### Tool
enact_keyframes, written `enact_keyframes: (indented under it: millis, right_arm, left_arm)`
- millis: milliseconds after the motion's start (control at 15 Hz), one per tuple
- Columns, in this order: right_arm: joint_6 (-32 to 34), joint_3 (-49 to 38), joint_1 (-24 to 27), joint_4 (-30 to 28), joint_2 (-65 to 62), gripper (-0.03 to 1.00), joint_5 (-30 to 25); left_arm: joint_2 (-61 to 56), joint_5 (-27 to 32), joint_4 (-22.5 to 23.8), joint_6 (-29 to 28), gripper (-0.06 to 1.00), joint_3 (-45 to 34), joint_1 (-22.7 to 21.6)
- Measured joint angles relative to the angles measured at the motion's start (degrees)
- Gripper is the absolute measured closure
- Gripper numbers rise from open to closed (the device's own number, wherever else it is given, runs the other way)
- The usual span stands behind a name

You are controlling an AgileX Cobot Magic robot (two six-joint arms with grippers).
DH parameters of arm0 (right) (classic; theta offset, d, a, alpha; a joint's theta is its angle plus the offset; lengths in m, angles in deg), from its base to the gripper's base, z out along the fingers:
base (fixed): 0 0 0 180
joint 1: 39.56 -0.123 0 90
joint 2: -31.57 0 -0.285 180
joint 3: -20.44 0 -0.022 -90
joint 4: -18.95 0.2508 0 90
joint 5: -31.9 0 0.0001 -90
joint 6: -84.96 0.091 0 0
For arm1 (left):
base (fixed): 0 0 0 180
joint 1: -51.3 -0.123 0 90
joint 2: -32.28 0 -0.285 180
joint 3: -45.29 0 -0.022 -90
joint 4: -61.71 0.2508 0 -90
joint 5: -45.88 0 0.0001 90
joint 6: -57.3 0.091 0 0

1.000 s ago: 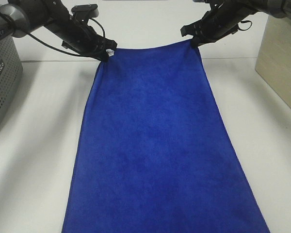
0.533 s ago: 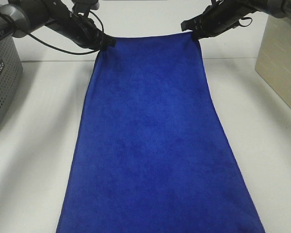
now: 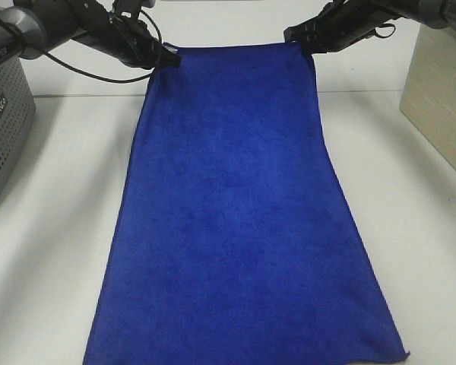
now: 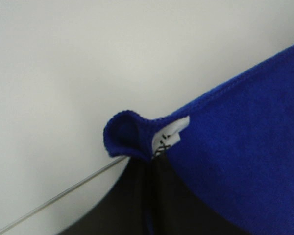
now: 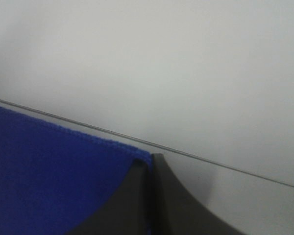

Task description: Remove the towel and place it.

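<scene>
The royal-blue towel (image 3: 235, 213) hangs stretched between my two grippers, with its lower edge just showing at the bottom of the exterior high view. My left gripper (image 3: 166, 58) is shut on the towel's top left corner. In the left wrist view the pinched corner (image 4: 125, 137) curls over the shut jaws beside the small white tag (image 4: 169, 137). My right gripper (image 3: 308, 46) is shut on the top right corner. In the right wrist view the towel edge (image 5: 63, 181) runs into the shut fingers (image 5: 149, 196).
A grey perforated basket (image 3: 4, 129) stands at the left edge of the white table (image 3: 61, 228). A beige box (image 3: 441, 99) stands at the right edge. A white wall lies behind the arms.
Both grippers have lifted the towel higher and farther back. Its lower edge has risen into view at the bottom of the exterior high view.
</scene>
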Motion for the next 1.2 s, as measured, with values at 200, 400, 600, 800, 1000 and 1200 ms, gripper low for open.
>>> enact_keyframes:
  millis: [200, 400, 600, 800, 1000, 1200]
  right_arm:
    - [0.06, 0.0, 0.0, 0.0, 1.38, 0.95, 0.52]
    - [0.06, 0.0, 0.0, 0.06, 2.69, 0.95, 1.78]
    - [0.0, 0.0, 0.0, 0.06, 4.13, 0.95, 2.98]
    - [0.0, 0.0, 0.0, 0.11, 4.41, 0.95, 4.7]
    - [0.0, 0.0, 0.0, 0.63, 4.98, 0.95, 5.27]
    - [0.0, 0.0, 0.0, 1.55, 6.07, 0.95, 5.9]
  left_arm:
    - [0.0, -2.23, 0.06, 2.52, 0.93, 0.0, 0.46]
    - [0.46, -3.55, 0.29, 2.92, 0.93, 0.0, 0.63]
    - [3.09, -4.87, 0.4, 2.92, 0.93, 0.0, 0.63]
    - [3.95, -6.65, 0.4, 2.92, 0.93, 0.0, 0.63]
    - [3.95, -7.56, 0.4, 2.92, 0.93, 0.0, 0.63]
    - [4.24, -7.91, 0.4, 2.92, 0.93, 0.0, 0.63]
